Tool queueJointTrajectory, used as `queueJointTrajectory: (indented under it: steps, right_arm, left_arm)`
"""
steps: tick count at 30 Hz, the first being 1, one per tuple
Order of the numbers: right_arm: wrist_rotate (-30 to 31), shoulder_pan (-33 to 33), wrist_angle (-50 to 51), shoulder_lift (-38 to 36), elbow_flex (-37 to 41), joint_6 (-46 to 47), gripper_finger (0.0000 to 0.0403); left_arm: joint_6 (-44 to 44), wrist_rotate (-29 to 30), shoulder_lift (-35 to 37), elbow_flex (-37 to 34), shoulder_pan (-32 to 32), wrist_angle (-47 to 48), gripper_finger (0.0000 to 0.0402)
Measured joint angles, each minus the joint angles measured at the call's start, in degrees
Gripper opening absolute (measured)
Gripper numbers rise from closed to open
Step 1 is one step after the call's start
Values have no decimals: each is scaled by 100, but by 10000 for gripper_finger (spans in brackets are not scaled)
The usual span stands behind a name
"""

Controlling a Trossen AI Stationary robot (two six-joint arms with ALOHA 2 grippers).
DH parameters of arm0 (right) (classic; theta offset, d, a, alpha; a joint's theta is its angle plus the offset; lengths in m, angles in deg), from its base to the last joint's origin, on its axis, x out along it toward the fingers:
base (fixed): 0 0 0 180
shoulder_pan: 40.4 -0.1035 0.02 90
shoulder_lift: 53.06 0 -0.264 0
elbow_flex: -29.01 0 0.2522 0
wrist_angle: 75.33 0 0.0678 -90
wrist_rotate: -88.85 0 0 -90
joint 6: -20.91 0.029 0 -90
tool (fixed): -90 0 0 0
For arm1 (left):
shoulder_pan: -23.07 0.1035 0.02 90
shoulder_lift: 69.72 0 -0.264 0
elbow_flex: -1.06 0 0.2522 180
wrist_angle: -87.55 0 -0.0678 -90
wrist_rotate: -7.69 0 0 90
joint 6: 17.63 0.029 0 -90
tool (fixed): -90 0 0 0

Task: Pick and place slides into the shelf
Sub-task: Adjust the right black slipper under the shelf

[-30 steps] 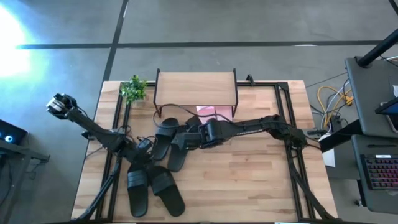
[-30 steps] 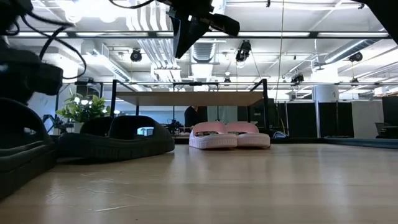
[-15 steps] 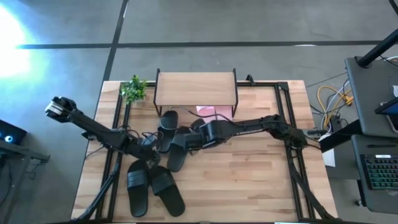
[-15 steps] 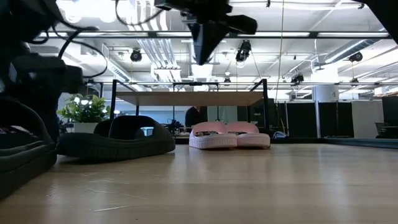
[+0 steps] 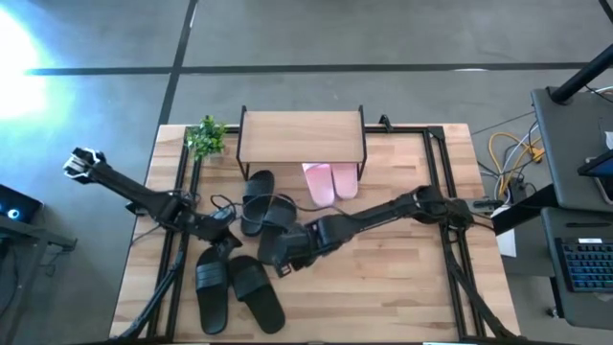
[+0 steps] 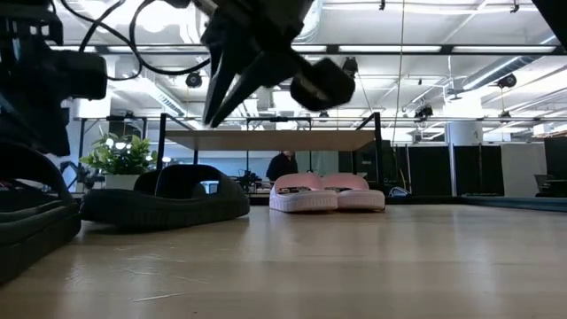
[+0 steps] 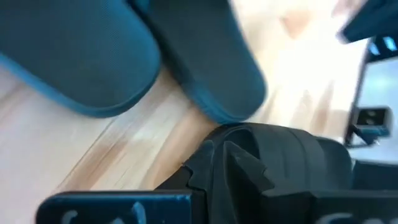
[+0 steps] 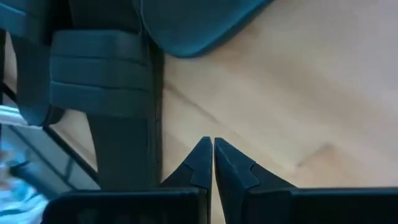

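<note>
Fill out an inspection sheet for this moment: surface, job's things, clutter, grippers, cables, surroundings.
Surface: wooden table, bare on its right half.
Job's things: pink slides side by side under the shelf front edge; four black slides loose in front, none on the top board.
Clutter: small plant left of the shelf.
Grippers: right gripper shut, empty, above the black slides; left gripper beside them.
Cables: yellow cables off the table's right.
Surroundings: a person far behind; keyboard on the right.
</note>
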Motion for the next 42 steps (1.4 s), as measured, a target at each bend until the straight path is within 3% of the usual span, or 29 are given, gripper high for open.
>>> queueJointTrajectory:
  steps: [10, 13, 18, 29, 33, 42]
  right_arm:
    - [57, -107, -2665, 29, 1215, 1312, 9]
    - [478, -131, -2835, 114, 1337, 1597, 9]
    - [672, -156, -3234, 342, 1339, 1612, 9]
    - [1169, -103, -3090, 1181, 236, 1506, 9]
    - [1485, 1, -2309, 1353, -171, 1934, 9]
    - [2616, 66, -470, 1353, -792, 1857, 9]
  left_arm:
    - [549, -191, 851, -9, -542, 23, 22]
    - [551, -241, 944, -58, -691, 23, 22]
    - [548, -245, 985, -149, -774, 10, 22]
    - [941, -261, 822, -200, -774, 23, 22]
    - [1004, -262, 805, -229, -774, 8, 22]
    - [995, -213, 763, -286, -774, 19, 22]
